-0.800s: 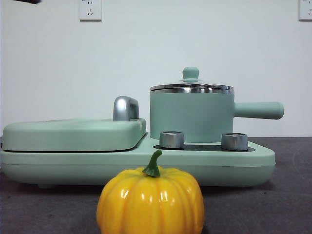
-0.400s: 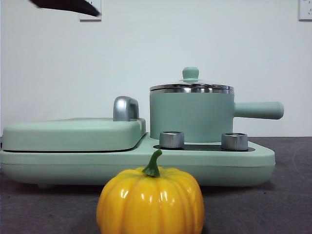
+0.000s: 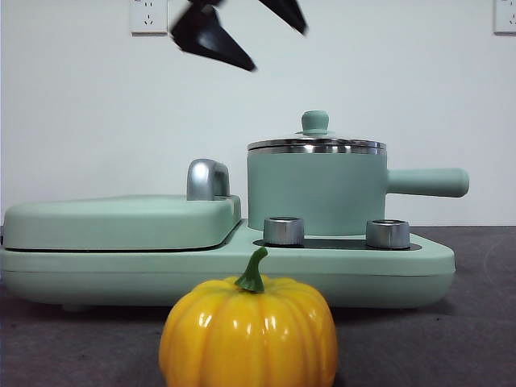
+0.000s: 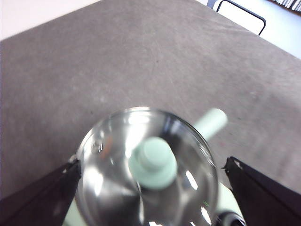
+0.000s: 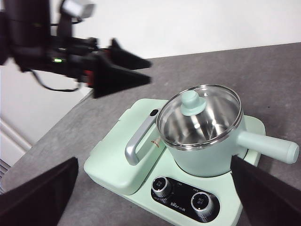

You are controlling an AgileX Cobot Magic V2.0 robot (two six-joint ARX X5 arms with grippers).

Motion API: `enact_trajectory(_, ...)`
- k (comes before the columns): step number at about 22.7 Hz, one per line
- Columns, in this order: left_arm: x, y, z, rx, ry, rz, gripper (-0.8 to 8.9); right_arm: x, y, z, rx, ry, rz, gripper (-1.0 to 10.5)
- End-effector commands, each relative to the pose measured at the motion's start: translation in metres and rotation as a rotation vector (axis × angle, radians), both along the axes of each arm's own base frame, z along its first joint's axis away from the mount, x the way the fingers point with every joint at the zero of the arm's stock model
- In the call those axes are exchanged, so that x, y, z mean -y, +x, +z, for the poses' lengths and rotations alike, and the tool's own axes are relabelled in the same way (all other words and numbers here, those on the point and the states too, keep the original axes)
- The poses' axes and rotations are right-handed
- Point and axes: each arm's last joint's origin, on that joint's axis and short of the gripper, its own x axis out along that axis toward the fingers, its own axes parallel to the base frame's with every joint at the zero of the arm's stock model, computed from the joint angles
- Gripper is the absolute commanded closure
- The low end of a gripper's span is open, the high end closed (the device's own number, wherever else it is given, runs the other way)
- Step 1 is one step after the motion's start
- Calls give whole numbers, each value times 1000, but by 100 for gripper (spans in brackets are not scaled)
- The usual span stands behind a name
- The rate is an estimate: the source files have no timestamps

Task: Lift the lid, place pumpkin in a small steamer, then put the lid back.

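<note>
The left gripper (image 3: 262, 36) hangs with jaws spread wide above and to the left of the lid (image 3: 316, 143), probably so its knob (image 4: 154, 157) fits between them.

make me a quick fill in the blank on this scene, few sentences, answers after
1. The lid sits on the small steamer, and its knob is mint-____.
2. In the front view the pumpkin stands on the table in ____ of the cooker base.
3. The left gripper hangs above and to the left of the lid with its jaws ____.
4. The pumpkin's stem is ____ in colour.

Missing words: green; front; open; green
</note>
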Motion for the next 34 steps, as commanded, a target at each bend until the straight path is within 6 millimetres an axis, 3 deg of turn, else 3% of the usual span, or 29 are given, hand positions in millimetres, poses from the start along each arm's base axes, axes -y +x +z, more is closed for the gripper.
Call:
enact_trajectory(1, 18, 10, -8, 55, 11, -7, 341, 0, -1, 4, 17, -6, 2, 431)
enact_trajectory(8, 43, 17, -35, 73, 63, -48, 355, 0, -1, 3, 8, -6, 2, 431)
enact_trajectory(18, 60, 23, -57, 88, 100, -56, 363, 0, -1, 3, 3, -6, 2, 431)
enact_trajectory(22, 61, 25, -61, 80, 107, -57, 455, 0, -1, 3, 3, -6, 2, 431)
enact_trajectory(25, 61, 25, -62, 88, 116, -64, 605, 0, -1, 3, 3, -7, 1, 431)
enact_trajectory(31, 62, 24, -64, 79, 125, -69, 684, 0, -1, 3, 3, -7, 1, 431)
enact_trajectory(34, 64, 23, -63, 83, 121, -73, 789, 0, -1, 3, 3, -7, 1, 431)
